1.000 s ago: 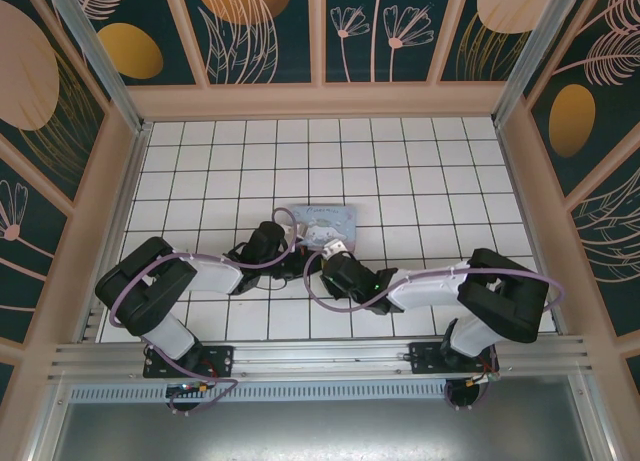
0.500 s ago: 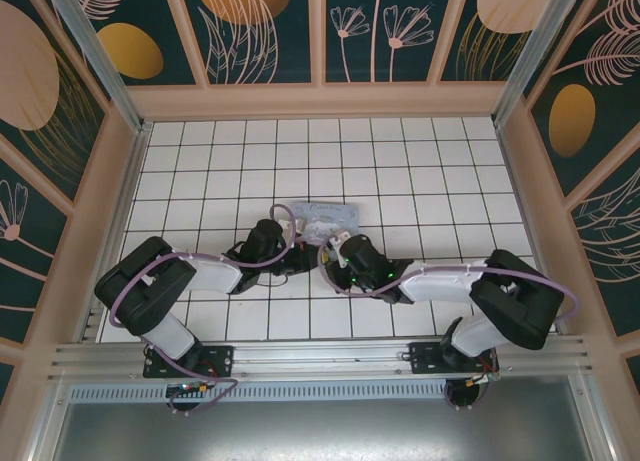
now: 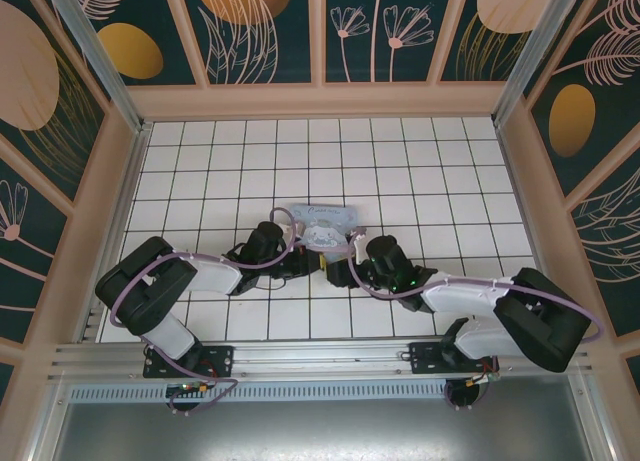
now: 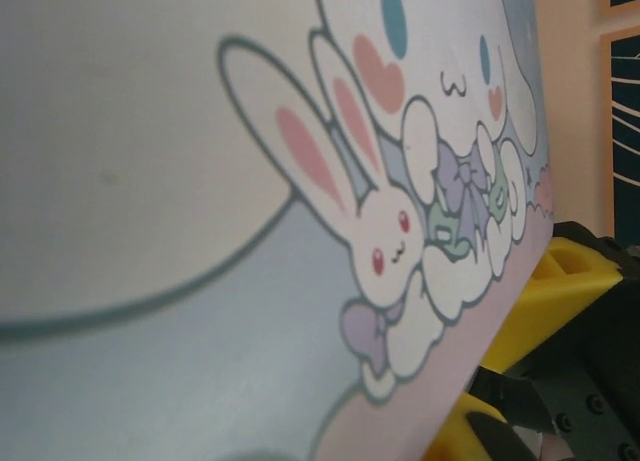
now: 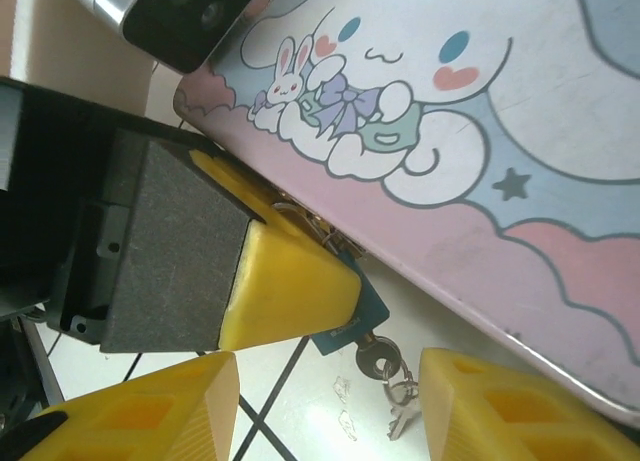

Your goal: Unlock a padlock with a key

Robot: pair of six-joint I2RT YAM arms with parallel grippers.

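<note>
Right wrist view, nearest first: the right pincer (image 5: 330,386) is released, its two yellow fingers (image 5: 130,411) spread wide over the white tabletop (image 5: 300,431). Neither finger touches anything. Between them lies the key (image 5: 378,359), its round head towards the camera and its blade pushed into the bottom of the padlock (image 5: 352,306). A small ring with a spare key (image 5: 402,418) hangs from the head and dangles above the tabletop.

The padlock is a small dark blue-green block. It lies just beside the long edge of the cartoon tin box (image 5: 480,161). Its upper part is covered by the tip of one yellow finger (image 5: 285,281) of the left arm. That finger's mate is hidden, so I cannot tell whether the left pincer is clenched on the padlock or merely lying against it.

Left wrist view shows the tin's printed lid (image 4: 200,181) very close.

From the top camera, the left pincer (image 3: 303,262) and the right pincer (image 3: 336,269) meet tip to tip at the near edge of the tin (image 3: 322,219), mid-tabletop. The padlock and key are too small to make out there.
</note>
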